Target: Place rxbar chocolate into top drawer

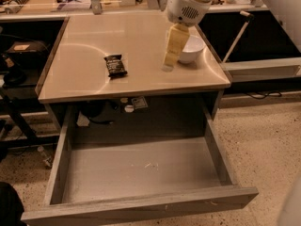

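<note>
The rxbar chocolate (115,65), a small black wrapped bar, lies flat on the beige tabletop (84,41), left of centre. The top drawer (141,206) is pulled fully open below the table's front edge, and its grey floor is bare at the front. My gripper (170,60) hangs from the white arm over the right half of the tabletop. It is to the right of the bar, apart from it, and just left of the white bowl. It holds nothing that I can see.
A white bowl (194,48) stands on the table's right side, partly behind the gripper. A grey shelf (263,67) sticks out to the right of the table. A cable and small items lie at the back of the drawer. Cluttered benches run along the back.
</note>
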`<state>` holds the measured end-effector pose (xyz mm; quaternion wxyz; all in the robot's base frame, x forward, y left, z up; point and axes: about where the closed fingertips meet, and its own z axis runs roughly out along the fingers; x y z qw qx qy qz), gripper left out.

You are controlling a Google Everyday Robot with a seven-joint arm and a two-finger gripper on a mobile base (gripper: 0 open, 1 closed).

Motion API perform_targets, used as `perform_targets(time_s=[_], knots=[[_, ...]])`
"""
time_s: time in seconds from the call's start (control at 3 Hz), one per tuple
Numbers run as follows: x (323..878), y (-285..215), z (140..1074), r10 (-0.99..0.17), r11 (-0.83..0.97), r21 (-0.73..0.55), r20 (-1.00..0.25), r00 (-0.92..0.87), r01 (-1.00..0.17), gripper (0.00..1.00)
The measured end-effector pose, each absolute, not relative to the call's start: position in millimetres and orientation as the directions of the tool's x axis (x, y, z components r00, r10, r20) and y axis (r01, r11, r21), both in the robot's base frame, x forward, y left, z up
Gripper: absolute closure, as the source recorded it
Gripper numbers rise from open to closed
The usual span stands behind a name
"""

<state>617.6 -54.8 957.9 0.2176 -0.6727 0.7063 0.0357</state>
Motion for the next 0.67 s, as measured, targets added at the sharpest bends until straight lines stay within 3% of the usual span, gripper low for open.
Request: perform_targets(time_s=[0.33,0.67], knots=[[650.1,-21.5,959.1,-0.927,0.042,-0.254,-0.370,0.057,-0.966,0.00],[650.2,-21.4,958.9,-0.927,0.042,-0.254,-0.370,0.057,-0.966,0.00]])
